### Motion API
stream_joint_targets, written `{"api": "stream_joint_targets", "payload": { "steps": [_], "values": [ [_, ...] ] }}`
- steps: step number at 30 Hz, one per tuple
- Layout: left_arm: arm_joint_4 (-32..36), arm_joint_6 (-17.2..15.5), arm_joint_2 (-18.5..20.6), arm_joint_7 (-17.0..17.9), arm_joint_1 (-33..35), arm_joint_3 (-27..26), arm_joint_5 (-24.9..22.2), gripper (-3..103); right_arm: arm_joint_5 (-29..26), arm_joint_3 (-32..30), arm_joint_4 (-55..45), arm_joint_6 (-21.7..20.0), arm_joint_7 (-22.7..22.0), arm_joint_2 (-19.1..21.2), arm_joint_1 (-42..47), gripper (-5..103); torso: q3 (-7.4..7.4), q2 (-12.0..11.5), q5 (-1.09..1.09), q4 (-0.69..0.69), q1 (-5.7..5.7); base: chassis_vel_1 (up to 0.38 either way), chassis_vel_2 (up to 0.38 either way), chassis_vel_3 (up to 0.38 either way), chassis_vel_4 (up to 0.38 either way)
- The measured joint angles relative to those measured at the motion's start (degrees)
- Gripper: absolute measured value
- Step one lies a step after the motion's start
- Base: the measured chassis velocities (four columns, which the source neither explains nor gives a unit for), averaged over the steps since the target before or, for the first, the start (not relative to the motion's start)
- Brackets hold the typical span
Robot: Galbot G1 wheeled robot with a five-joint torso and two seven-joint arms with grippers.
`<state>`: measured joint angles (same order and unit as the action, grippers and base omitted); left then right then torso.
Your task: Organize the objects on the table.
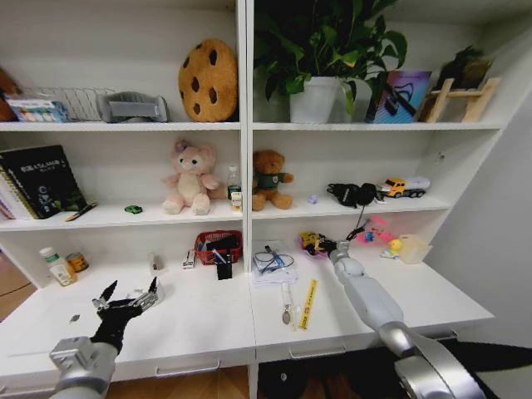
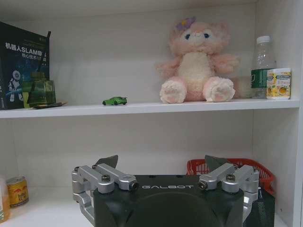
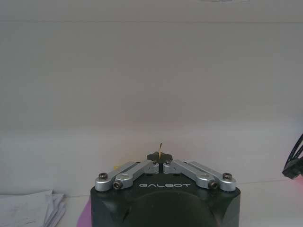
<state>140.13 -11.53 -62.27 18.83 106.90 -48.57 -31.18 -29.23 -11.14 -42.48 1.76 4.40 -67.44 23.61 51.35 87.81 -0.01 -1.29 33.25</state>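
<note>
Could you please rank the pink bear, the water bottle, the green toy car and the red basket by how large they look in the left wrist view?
1. Pink bear
2. Water bottle
3. Green toy car

The red basket is left unranked: the left end effector hides much of it, and it sits nearer the camera.

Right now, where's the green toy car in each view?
Head view: green toy car on the middle shelf, between the black book and the pink plush bear.
Left wrist view: car on the shelf, apart from the same bear.
Right wrist view: faces white wall and papers instead.
Shared landmark: the pink plush bear.
</note>
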Motion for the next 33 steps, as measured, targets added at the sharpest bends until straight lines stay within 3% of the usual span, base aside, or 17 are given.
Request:
{"api": "stream_joint_targets", "payload": {
  "steps": [5,6,10,11,13,15,19,22,24,25,27,28,30,33],
  "values": [
    [0.0,0.0,0.0,0.0,0.0,0.0,0.0,100,3.29,-1.02,3.52,1.13,-0.29,-0.83,-1.06,3,0.0,0.0,0.01,0.0,-0.01,0.0,0.0,0.0,0.0],
    [0.0,0.0,0.0,0.0,0.0,0.0,0.0,100,3.35,-1.29,3.74,1.19,-0.43,-1.01,-1.04,15,0.0,0.0,0.01,0.0,-0.01,0.0,0.0,0.0,0.0],
    [0.0,0.0,0.0,0.0,0.0,0.0,-0.01,100,3.29,-1.52,3.99,1.48,-0.44,-1.08,-0.75,20,0.0,0.0,0.0,0.0,-0.01,0.0,0.0,0.0,0.0],
    [0.0,0.0,0.0,0.0,0.0,0.0,0.0,100,3.08,-1.68,3.63,1.69,-0.47,-0.97,-0.25,31,0.0,0.01,0.0,0.0,-0.01,0.0,0.0,0.0,0.0],
    [0.0,0.0,0.0,0.0,0.0,0.0,0.0,100,2.79,-1.72,2.9,1.75,-0.62,-0.79,0.27,31,0.0,0.0,0.01,0.01,-0.01,0.0,0.0,0.0,0.0],
    [0.0,0.0,0.0,0.0,0.0,0.0,0.0,100,4.08,-2.62,-3.5,2.2,-2.45,1.69,4.34,47,0.0,0.0,0.02,0.01,-0.01,0.0,0.0,0.0,0.0],
    [0.0,0.0,0.0,0.02,0.0,0.0,0.0,100,6.62,-4.13,-10.63,2.19,-3.53,5.51,8.68,58,0.0,0.0,0.03,0.0,0.0,0.0,0.0,0.0,0.0],
    [0.0,0.0,0.0,0.01,0.0,0.0,0.0,100,3.87,-5.14,-20.74,-1.39,-5.19,9.88,14.81,69,-0.01,0.01,-0.02,-0.02,-0.01,0.0,0.0,0.0,0.0],
    [-0.01,0.0,0.0,-0.03,0.01,0.0,-0.01,100,-0.24,-8.37,-36.28,-6.9,-6.46,14.15,26.63,80,-0.01,0.01,0.04,-0.02,-0.01,0.0,0.0,0.0,0.0],
    [-0.01,0.0,0.0,-0.03,0.01,0.0,-0.01,100,-0.24,-8.37,-36.28,-6.9,-6.46,14.15,26.63,80,-0.01,0.01,0.04,-0.02,-0.01,0.0,0.0,0.0,0.0],
    [0.0,0.01,0.0,-0.02,-0.01,0.0,0.0,100,-2.39,-12.41,-48.45,-8.79,-7.79,16.15,37.56,90,-0.02,0.02,0.01,-0.03,-0.02,0.0,0.0,0.0,0.0],
    [0.0,0.01,0.0,-0.02,-0.01,0.0,0.0,100,-2.39,-12.41,-48.45,-8.79,-7.79,16.15,37.56,90,-0.02,0.02,0.01,-0.03,-0.02,0.0,0.0,0.0,0.0],
    [0.0,0.01,0.0,-0.01,0.0,0.0,0.0,100,-2.47,-15.52,-59.17,-9.38,-9.61,16.42,47.95,99,-0.02,0.02,0.03,-0.03,-0.03,0.0,0.0,0.0,0.0],
    [0.0,0.01,0.0,0.01,0.01,0.0,0.0,100,-2.01,-17.61,-66.16,-9.74,-12.08,15.56,54.57,100,-0.02,0.02,0.01,-0.01,-0.03,0.0,0.0,0.0,0.0]
  ]
}}
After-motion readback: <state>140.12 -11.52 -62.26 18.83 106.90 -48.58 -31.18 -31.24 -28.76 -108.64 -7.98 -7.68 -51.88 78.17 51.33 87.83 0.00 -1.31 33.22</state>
